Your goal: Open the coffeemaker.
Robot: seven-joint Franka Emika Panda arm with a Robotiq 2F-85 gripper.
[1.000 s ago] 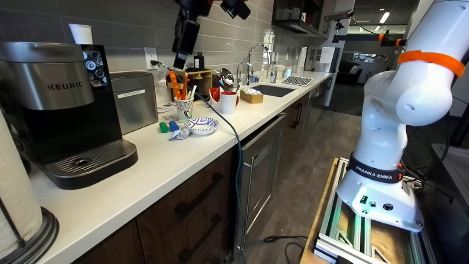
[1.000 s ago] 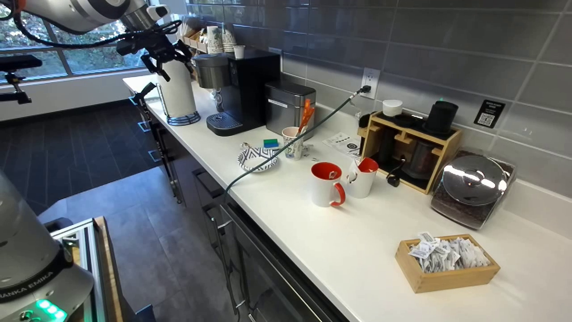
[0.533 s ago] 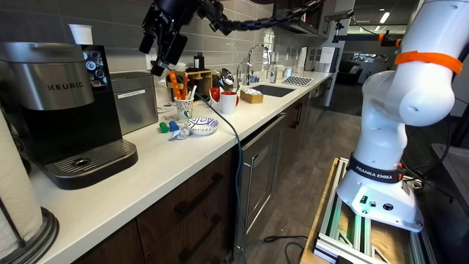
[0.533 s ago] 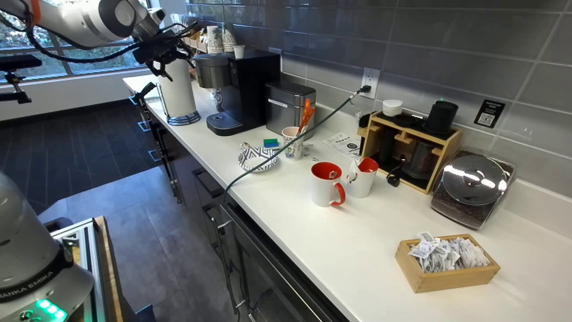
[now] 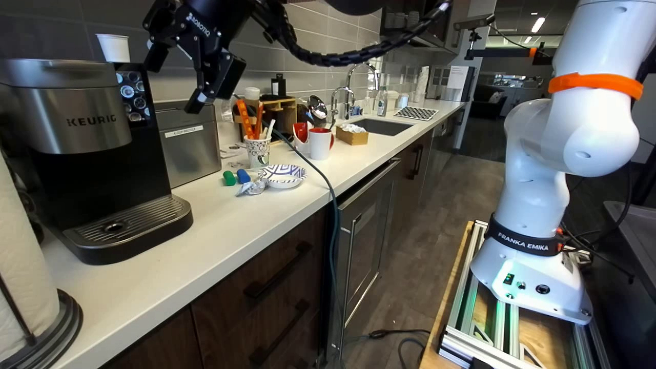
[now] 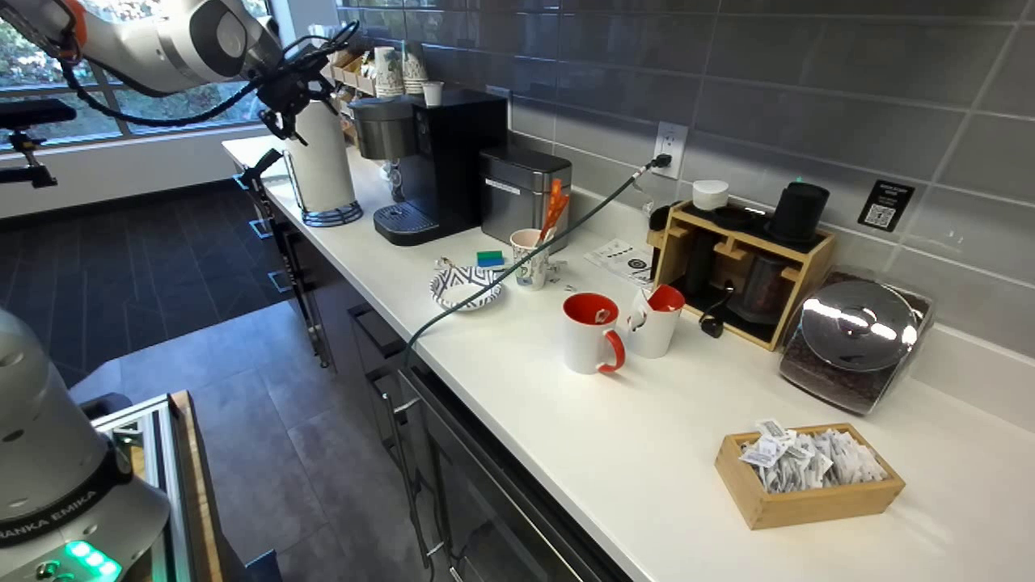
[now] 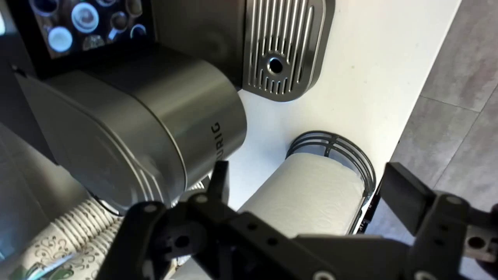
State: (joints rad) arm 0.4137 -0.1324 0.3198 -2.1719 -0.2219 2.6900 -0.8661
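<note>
The black coffeemaker with a silver KEURIG band stands on the white counter in both exterior views (image 5: 146, 169) (image 6: 469, 137). Its rounded lid (image 5: 56, 74) is down; the lid also shows at the left of the wrist view (image 7: 85, 147). Its blue-lit screen (image 7: 85, 23) and ridged drip tray (image 7: 278, 50) face the wrist camera. My gripper (image 7: 307, 173) is open and empty, its fingers wide apart. In the wrist view one finger (image 7: 218, 179) overlaps the lower edge of the silver band; contact cannot be told. In an exterior view the gripper (image 5: 175, 82) hangs at about lid height, in front of the machine.
A paper towel roll on a wire stand (image 7: 307, 190) is beyond the open fingers. A white cup (image 5: 114, 48) sits on the coffeemaker's top. Stacked paper cups (image 6: 388, 71) stand beyond it. A boxy grey appliance (image 6: 525, 194) is beside it. A cable (image 6: 485, 287) crosses the counter.
In an exterior view my gripper has moved left towards the coffeemaker and looks larger, with its wrist turned. Its jaws stay open. The coffeemaker and its lid have not moved.
</note>
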